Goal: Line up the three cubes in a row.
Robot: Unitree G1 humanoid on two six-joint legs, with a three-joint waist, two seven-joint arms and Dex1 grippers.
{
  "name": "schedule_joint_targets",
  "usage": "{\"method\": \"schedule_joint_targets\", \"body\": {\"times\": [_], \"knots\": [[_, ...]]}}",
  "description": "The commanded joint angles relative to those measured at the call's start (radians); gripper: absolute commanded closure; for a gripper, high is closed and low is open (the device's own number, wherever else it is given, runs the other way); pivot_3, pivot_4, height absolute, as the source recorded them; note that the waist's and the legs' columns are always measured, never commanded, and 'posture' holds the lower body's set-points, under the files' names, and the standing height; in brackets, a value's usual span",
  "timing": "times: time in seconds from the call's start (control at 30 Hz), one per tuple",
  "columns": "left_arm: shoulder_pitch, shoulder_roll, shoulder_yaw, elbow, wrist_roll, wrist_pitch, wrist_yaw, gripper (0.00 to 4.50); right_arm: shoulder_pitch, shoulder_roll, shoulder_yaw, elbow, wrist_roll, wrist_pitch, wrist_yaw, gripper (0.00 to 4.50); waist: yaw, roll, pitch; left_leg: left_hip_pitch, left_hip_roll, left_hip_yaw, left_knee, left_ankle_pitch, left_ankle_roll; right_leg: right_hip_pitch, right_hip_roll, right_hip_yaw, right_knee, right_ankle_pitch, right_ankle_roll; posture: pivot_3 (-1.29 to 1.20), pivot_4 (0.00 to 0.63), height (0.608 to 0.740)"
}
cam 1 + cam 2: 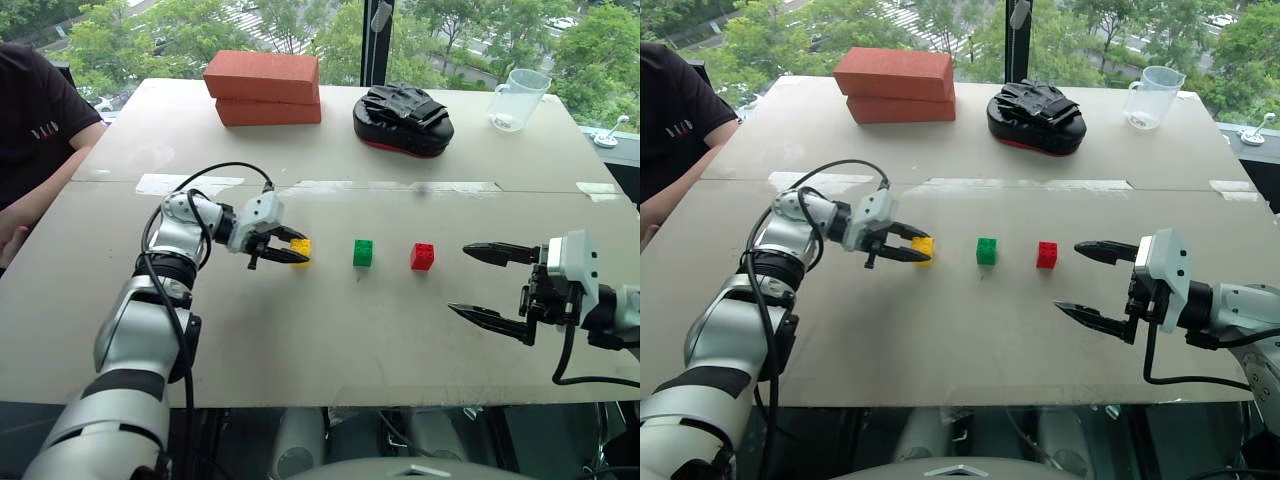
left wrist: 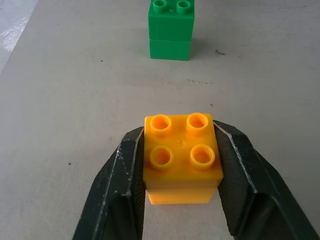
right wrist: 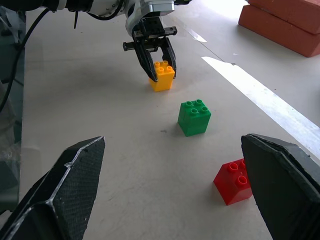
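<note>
- Left gripper (image 1: 285, 248), left of centre in the head view, has its black fingers (image 2: 120, 185) either side of the yellow cube (image 2: 181, 157), which sits on the table (image 1: 300, 330); whether they pinch it I cannot tell
- Green cube (image 1: 363, 253) mid-frame; red cube (image 1: 422, 257) right of it; all three in a row
- Right gripper (image 1: 495, 285), at right, spread wide, empty
- No readable writing on the cubes

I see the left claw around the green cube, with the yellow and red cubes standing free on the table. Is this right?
Not quite. The left claw is around the yellow cube, as the left wrist view shows; the green cube and red cube stand free on the table.
</note>
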Motion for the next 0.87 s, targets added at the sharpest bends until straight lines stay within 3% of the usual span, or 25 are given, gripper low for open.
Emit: {"method": "schedule_joint_targets", "body": {"times": [0.03, 0.1, 0.27, 0.47, 0.57, 0.63, 0.77, 0.87], "knots": [[-0.025, 0.0, 0.038, -0.005, -0.005, -0.016, -0.002, 0.96, 0.001, -0.018, -0.039, -0.035, 0.023, 0.001, 0.0, 0.0, -0.001, 0.0, 0.0, 0.0, 0.0, 0.0, 0.0, 0.0, 0.0, 0.0, 0.0, 0.0, 0.0, 0.0, 0.0, 0.0, 0.15, 0.74], [-0.014, 0.006, 0.055, -0.023, -0.015, -0.012, 0.003, 0.12, 0.006, -0.02, -0.041, -0.035, 0.023, 0.0, 0.001, 0.0, -0.001, 0.0, 0.0, 0.0, 0.0, 0.0, 0.0, 0.0, 0.0, 0.0, 0.0, 0.0, 0.0, 0.001, 0.001, 0.0, 0.15, 0.74], [0.125, 0.079, 0.164, -0.242, -0.115, 0.131, 0.023, 0.05, 0.05, -0.022, -0.068, -0.02, 0.004, -0.007, -0.011, 0.0, -0.005, 0.0, 0.0, 0.0, 0.001, 0.0, -0.001, 0.0, 0.0, 0.0, -0.001, 0.001, 0.0, 0.001, 0.002, 0.0, 0.15, 0.74], [0.58, 0.153, 0.382, -0.888, -0.296, 0.538, 0.294, 0.05, 0.184, 0.007, -0.114, 0.033, -0.087, -0.065, -0.032, 0.0, -0.01, 0.001, 0.0, 0.001, 0.004, 0.0, -0.001, 0.0, -0.001, 0.0, -0.002, 0.005, 0.0, 0.001, 0.003, 0.0, 0.15, 0.74], [0.975, 0.082, 0.595, -1.27, -0.382, 0.715, 0.525, 0.05, 0.286, 0.054, -0.179, 0.086, -0.134, -0.118, -0.054, 0.0, -0.016, 0.001, 0.0, 0.002, 0.004, 0.0, -0.002, -0.001, -0.002, 0.001, -0.004, 0.006, -0.001, 0.0, 0.002, 0.0, 0.15, 0.74], [1.154, 0.035, 0.667, -1.42, -0.414, 0.772, 0.608, 0.05, 0.324, 0.083, -0.208, 0.118, -0.163, -0.151, -0.075, 0.0, -0.017, 0.002, 0.0, 0.003, 0.003, 0.0, -0.003, -0.002, -0.003, 0.002, -0.006, 0.006, -0.004, -0.001, 0.001, 0.0, 0.15, 0.74], [1.328, -0.034, 0.707, -1.546, -0.443, 0.783, 0.693, 0.05, 0.372, 0.11, -0.226, 0.186, -0.218, -0.207, -0.084, 0.0, 0.004, 0.009, 0.0, 0.004, 0.003, -0.002, -0.003, -0.004, -0.007, 0.001, -0.009, -0.001, -0.005, -0.001, 0.0, 0.0, 0.15, 0.74], [1.371, -0.07, 0.715, -1.575, -0.481, 0.789, 0.732, 0.05, 0.396, 0.117, -0.225, 0.221, -0.229, -0.232, -0.074, 0.0, 0.006, 0.017, -0.004, 0.003, 0.004, -0.004, -0.005, -0.004, -0.007, 0.004, -0.01, -0.003, -0.012, -0.001, 0.0, 0.0, 0.15, 0.74]]}}
